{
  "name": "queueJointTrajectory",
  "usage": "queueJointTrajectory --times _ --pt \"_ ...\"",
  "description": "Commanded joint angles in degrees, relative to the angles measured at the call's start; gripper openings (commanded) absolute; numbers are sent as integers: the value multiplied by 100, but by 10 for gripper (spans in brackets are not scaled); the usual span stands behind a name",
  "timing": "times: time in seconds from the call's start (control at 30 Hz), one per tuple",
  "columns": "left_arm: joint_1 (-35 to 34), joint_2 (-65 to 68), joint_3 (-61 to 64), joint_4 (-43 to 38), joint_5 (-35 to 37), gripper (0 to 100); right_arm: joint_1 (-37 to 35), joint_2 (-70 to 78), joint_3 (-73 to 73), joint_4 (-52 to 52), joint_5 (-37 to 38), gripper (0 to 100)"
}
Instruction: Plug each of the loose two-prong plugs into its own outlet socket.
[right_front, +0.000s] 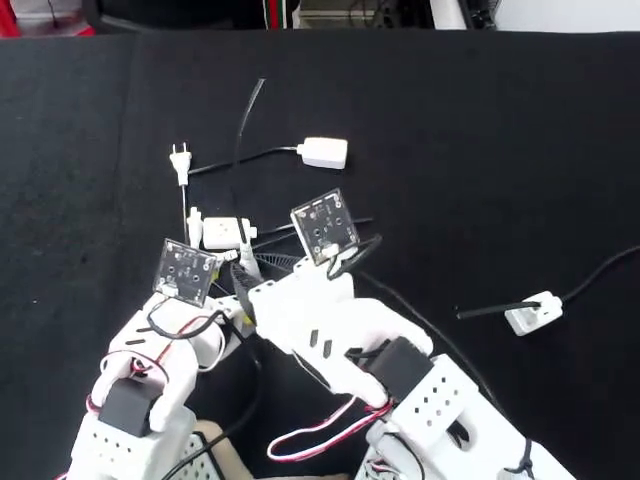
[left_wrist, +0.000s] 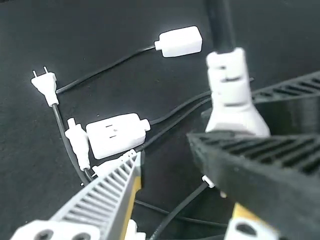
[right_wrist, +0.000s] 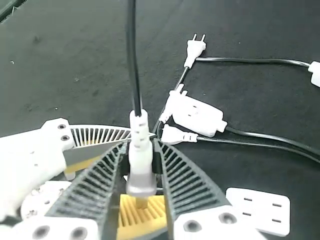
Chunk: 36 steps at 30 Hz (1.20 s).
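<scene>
White two-prong plug was clamped between the right fingers; the left fingers stood apart.

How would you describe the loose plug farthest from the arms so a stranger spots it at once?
On the black table, find the white outlet block just ahead of the arms. Beyond it lies a white two-prong plug. Unlike the other plugs, it sits apart from any socket or gripper, bare prongs pointing away.

On the table: far socket near centre, loose plug left of it, second socket toward the right edge.
</scene>
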Motion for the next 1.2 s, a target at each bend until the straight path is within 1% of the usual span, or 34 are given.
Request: queueJointTrajectory --times 0.0,0.13,0.23,0.3,0.37,0.5,0.8,0.9,1.07,1.17 --pt "-48 -44 -479 -132 53 302 -132 -75 -4 -62 -62 11" --pt "-303 -44 -567 -105 193 302 -88 -75 -40 79 -62 11" --pt "-321 -44 -857 316 466 302 149 -75 -48 -26 -70 11" --pt "-312 -44 -1138 651 501 302 255 -75 -4 -158 -114 11" --pt "-286 -44 -1279 765 501 297 264 -75 -13 -202 -308 11" --pt "-321 -44 -1279 589 484 244 255 -75 4 -149 -396 11" --pt "-347 -44 -1270 580 457 239 255 -75 101 -114 -352 11" --pt "-567 -44 -1147 440 457 233 255 -75 -40 185 -343 11" --pt "-611 -44 -1068 334 431 112 255 -75 -356 738 -53 11" --pt "-514 -35 -1077 360 132 98 255 -75 -418 862 -18 11"
